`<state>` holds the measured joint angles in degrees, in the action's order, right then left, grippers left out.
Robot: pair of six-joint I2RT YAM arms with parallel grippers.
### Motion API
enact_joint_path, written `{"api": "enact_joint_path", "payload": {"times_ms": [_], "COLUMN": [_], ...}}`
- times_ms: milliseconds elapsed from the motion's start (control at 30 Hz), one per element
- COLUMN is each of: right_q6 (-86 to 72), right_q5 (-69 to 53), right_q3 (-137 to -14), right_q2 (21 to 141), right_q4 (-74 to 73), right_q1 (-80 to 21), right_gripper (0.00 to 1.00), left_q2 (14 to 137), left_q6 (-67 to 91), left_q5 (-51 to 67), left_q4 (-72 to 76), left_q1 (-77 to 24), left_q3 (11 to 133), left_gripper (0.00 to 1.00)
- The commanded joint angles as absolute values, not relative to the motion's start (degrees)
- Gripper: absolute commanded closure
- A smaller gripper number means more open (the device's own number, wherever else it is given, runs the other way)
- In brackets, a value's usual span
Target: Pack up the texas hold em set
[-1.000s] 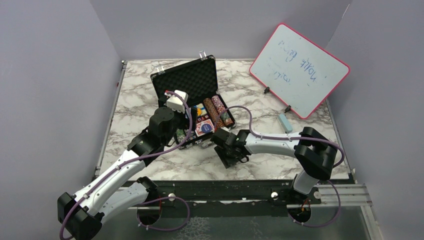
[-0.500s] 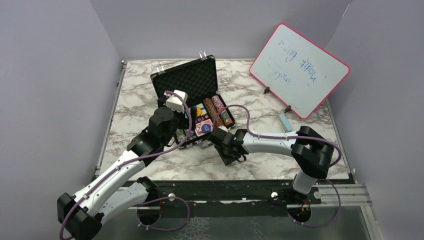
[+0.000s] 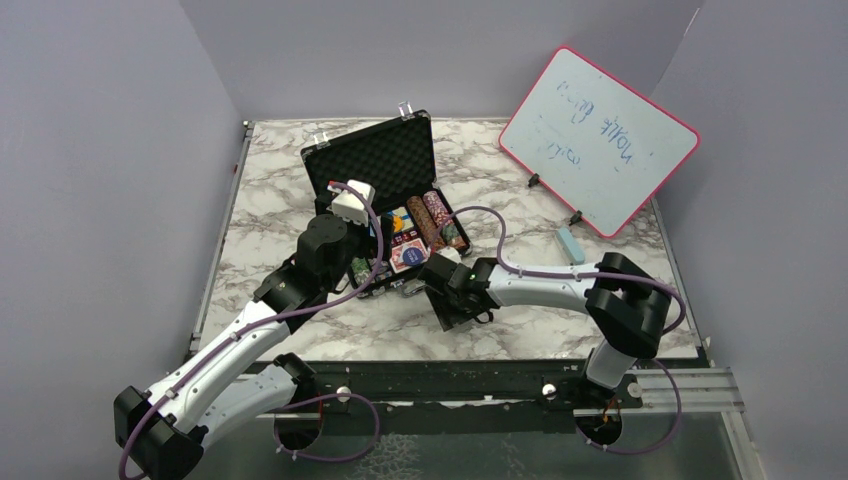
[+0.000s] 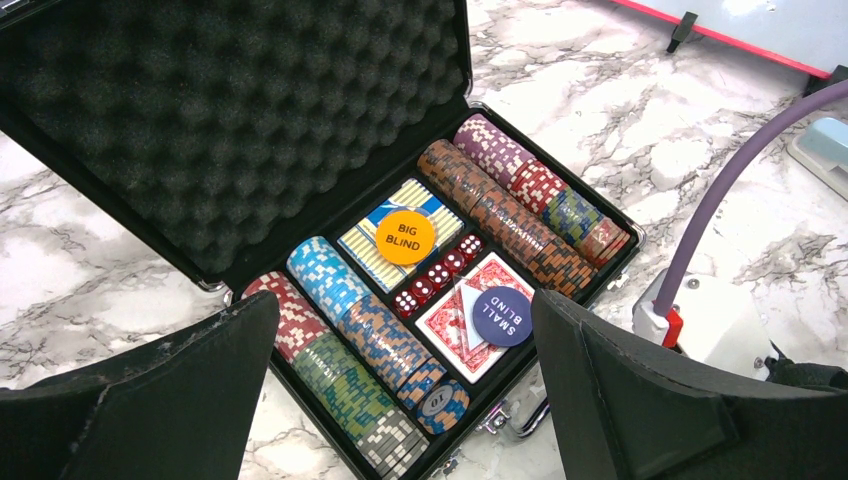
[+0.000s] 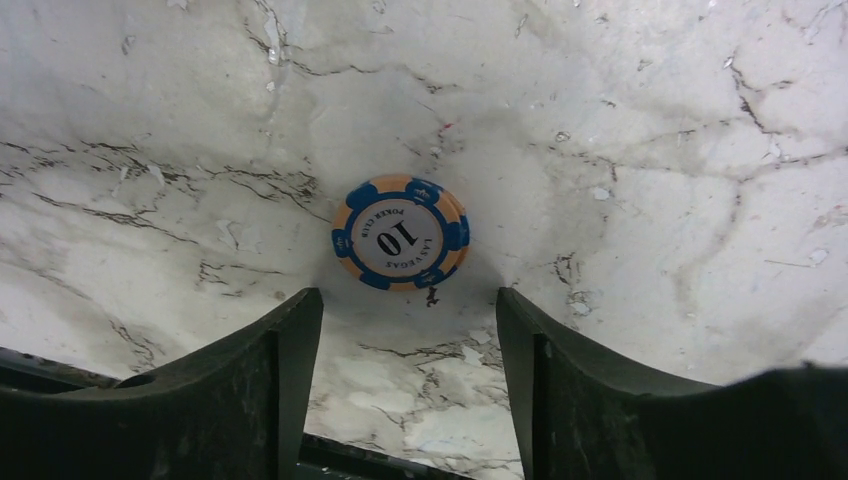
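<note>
The black briefcase (image 3: 375,160) lies open on the marble, its foam lid (image 4: 250,120) tilted back. Its tray holds rows of multicoloured poker chips (image 4: 370,340), a red-backed card deck (image 4: 455,325), red dice (image 4: 440,275), an orange "Big Blind" button (image 4: 405,236) and a purple "Small Blind" button (image 4: 505,315). My left gripper (image 4: 405,300) hovers open over the tray's near-left corner, holding nothing. One orange-and-blue "10" chip (image 5: 400,232) lies flat on the table. Just short of it my right gripper (image 5: 405,300) stands open, its fingers (image 5: 290,350) not touching it.
A pink-framed whiteboard (image 3: 598,140) leans at the back right, with a light blue eraser block (image 3: 569,244) in front of it. The right arm (image 3: 540,285) reaches across the table just in front of the case. Grey walls enclose the table on three sides.
The right wrist has shifted slightly left, toward the case's front edge. The left arm has not moved.
</note>
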<state>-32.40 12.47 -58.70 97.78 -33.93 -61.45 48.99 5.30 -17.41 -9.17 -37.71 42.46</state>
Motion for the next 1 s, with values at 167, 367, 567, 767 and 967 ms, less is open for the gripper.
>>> {"api": "enact_joint_path", "payload": {"times_ms": [167, 367, 567, 767, 967], "right_q6": [-32.4, -32.2, -32.7, -33.0, -33.8], "right_q5": [16.1, 15.2, 14.4, 13.6, 14.2], "right_q3": [-60.0, -61.5, -59.8, -58.3, -58.1], "right_q2": [100.0, 103.3, 103.5, 103.6, 101.2], "right_q4": [-32.7, -32.1, -31.2, -30.2, -29.9], "right_q1": [-60.2, -59.5, -58.3, -57.7, -57.3], "right_gripper": [0.30, 0.36, 0.45, 0.60, 0.68], "left_q2": [48.0, 48.0, 48.0, 48.7, 50.5], "left_q6": [5.3, 5.3, 5.4, 5.6, 6.9], "left_q5": [-18.2, -18.2, -18.1, -18.7, -20.0], "left_q4": [-8.9, -8.8, -8.8, -9.3, -10.7], "left_q1": [-37.4, -37.4, -37.4, -37.4, -37.4], "left_q3": [41.9, 41.9, 41.9, 42.4, 43.3], "left_gripper": [0.01, 0.01, 0.01, 0.01, 0.01]}}
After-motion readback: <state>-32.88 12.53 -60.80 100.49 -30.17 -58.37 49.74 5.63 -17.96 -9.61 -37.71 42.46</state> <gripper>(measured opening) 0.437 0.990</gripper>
